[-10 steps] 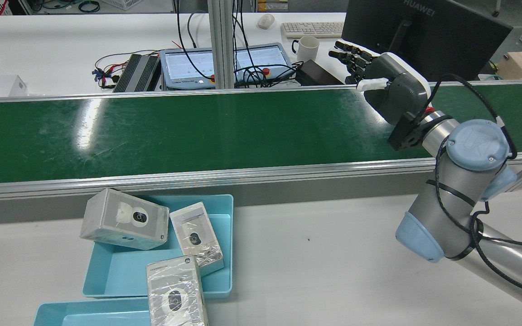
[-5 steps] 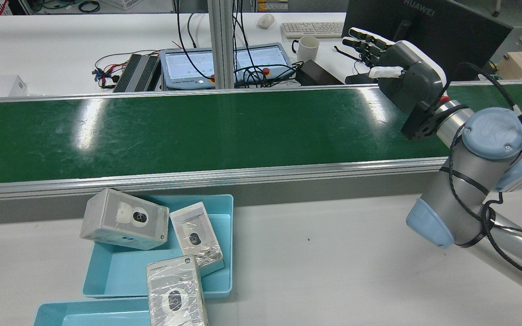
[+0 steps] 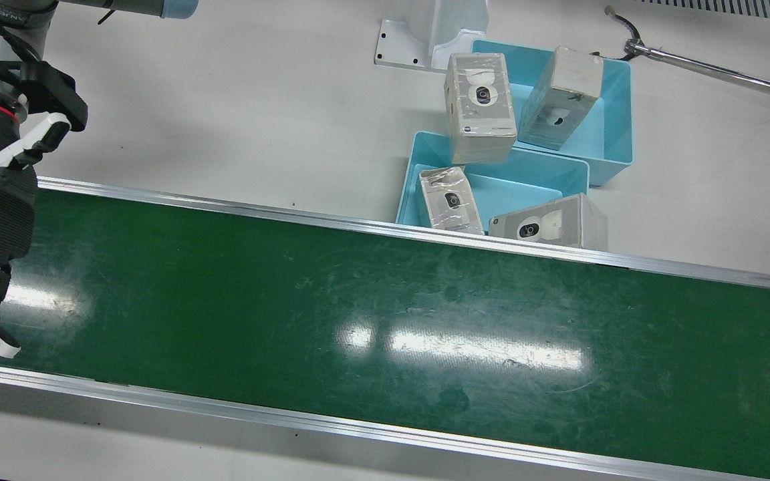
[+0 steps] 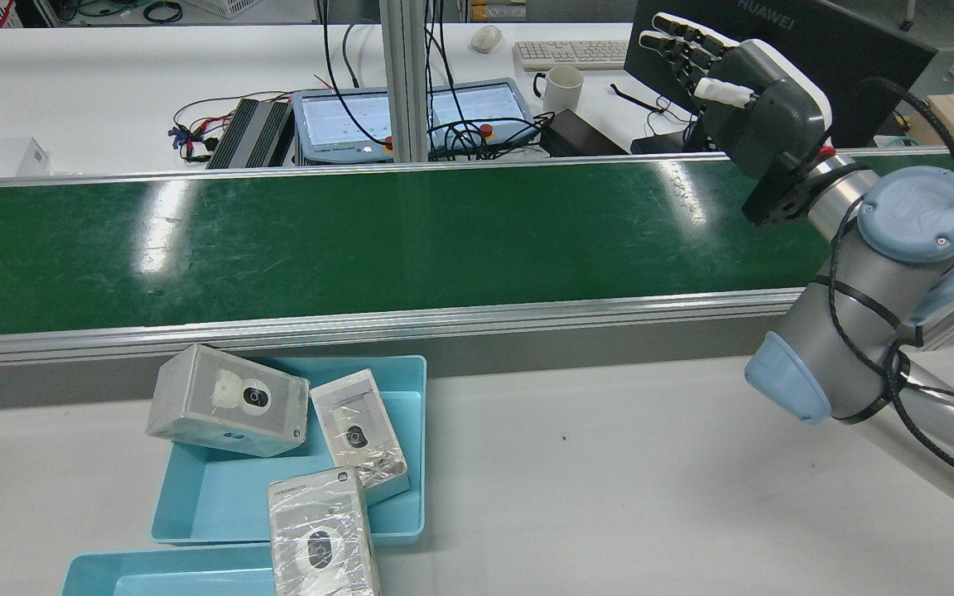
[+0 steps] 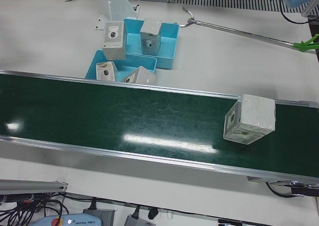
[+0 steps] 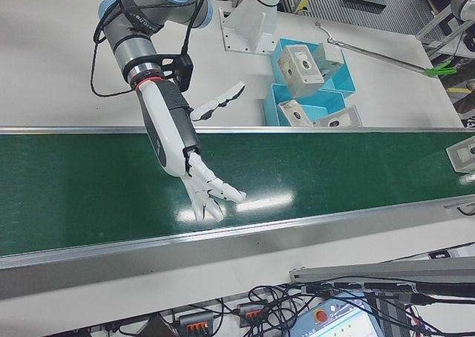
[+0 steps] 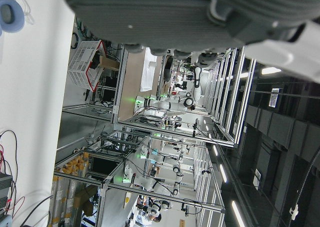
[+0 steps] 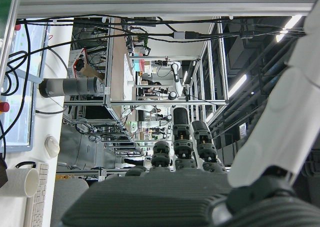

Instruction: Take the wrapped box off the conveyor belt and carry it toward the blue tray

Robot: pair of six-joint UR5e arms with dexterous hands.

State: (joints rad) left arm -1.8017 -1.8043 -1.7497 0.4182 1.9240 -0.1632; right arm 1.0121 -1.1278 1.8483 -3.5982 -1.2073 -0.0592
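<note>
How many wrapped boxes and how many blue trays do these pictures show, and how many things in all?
Boxes on the belt: 1
Boxes at the trays: 4
Blue trays: 2
Total: 7

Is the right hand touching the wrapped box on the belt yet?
Apart. In the right-front view the right hand hangs open mid-belt, while the wrapped box sits at the far edge, with bare green belt between them.
</note>
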